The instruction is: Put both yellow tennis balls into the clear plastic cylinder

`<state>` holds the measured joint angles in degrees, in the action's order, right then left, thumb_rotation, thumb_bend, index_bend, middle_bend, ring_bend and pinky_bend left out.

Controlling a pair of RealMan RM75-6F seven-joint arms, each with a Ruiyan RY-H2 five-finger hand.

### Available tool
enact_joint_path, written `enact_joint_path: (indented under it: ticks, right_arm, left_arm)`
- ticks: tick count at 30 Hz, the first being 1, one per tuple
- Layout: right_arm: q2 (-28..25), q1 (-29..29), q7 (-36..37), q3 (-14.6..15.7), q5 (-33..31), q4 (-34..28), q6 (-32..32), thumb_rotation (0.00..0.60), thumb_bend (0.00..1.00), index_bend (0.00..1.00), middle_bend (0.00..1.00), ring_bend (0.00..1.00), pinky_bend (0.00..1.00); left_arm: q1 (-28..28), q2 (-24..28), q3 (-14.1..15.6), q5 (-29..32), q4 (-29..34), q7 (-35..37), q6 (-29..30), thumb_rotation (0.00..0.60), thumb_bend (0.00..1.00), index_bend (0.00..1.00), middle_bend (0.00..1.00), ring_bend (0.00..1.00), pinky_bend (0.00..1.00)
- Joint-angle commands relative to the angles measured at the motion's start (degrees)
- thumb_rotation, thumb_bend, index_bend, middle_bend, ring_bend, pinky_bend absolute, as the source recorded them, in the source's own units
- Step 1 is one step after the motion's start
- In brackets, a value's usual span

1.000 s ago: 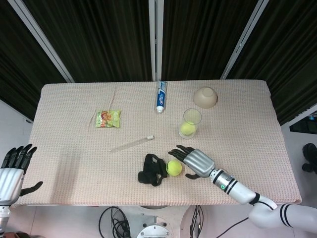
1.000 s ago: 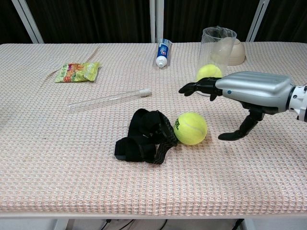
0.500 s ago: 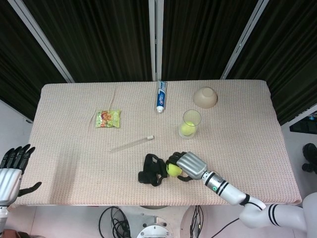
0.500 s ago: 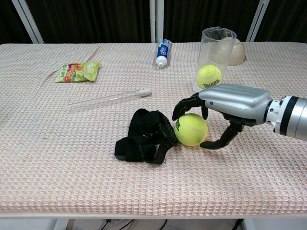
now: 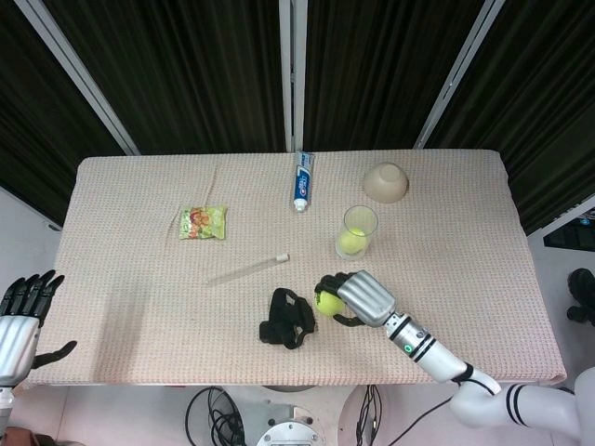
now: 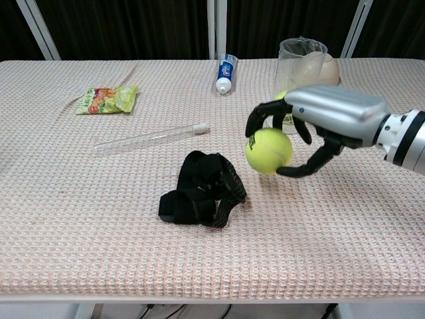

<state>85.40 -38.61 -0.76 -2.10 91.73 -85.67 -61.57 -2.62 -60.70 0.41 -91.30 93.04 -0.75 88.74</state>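
Observation:
My right hand [image 6: 319,123] [image 5: 358,297] grips a yellow tennis ball [image 6: 267,151] [image 5: 328,302] and holds it a little above the table, right of the black strap. The clear plastic cylinder [image 6: 300,63] [image 5: 357,230] stands upright behind the hand, with the other yellow tennis ball [image 5: 350,242] at its bottom; in the chest view that ball is mostly hidden by my hand. My left hand [image 5: 20,316] hangs off the table's near left corner, fingers apart and holding nothing.
A crumpled black strap [image 6: 201,189] lies just left of the held ball. A clear tube [image 6: 151,138], a snack packet [image 6: 107,98], a toothpaste tube [image 6: 226,73] and a beige bowl [image 5: 386,182] lie further back on the woven tablecloth [image 6: 80,199].
My right hand moved in sideways to the ball beside the strap, closed its fingers around it and lifted it off the table toward the cylinder. The left hand barely moved.

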Motion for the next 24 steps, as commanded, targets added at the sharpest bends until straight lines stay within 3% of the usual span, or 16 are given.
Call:
enact_joint_path:
  ticks: [1, 10, 16, 24]
  right_arm:
    - [-3.95, 0.35, -1.43, -3.58, 1.80, -3.82, -5.18, 0.600, 0.31, 0.63, 0.52, 0.46, 0.62]
    - [-5.22, 0.79, -14.48, -12.26, -1.11, 0.71, -13.39, 0.600, 0.33, 0.63, 0.52, 0.46, 0.62]
    - [-3.50, 0.07, -13.22, -13.41, -3.97, 7.92, -12.51, 0.600, 0.33, 0.63, 0.52, 0.46, 0.62]
    - [-1.44, -0.71, -6.27, -13.20, -8.64, 10.71, -7.62, 0.600, 0.33, 0.63, 0.52, 0.46, 0.62]
  left_arm:
    - [-0.06, -0.06, -0.06, 0.09, 0.04, -0.19, -0.12, 0.600, 0.04, 0.02, 0.00, 0.00, 0.00]
    - [0.14, -0.50, -0.17, -0.19, 0.11, -1.04, 0.50, 0.600, 0.04, 0.01, 0.00, 0.00, 0.00]
    - [0.23, -0.57, -0.09, -0.92, 0.15, -1.26, 1.05, 0.600, 0.04, 0.01, 0.00, 0.00, 0.00]
    - [0.04, -0.52, -0.27, -0.42, -0.11, -0.62, 0.53, 0.600, 0.04, 0.01, 0.00, 0.00, 0.00]
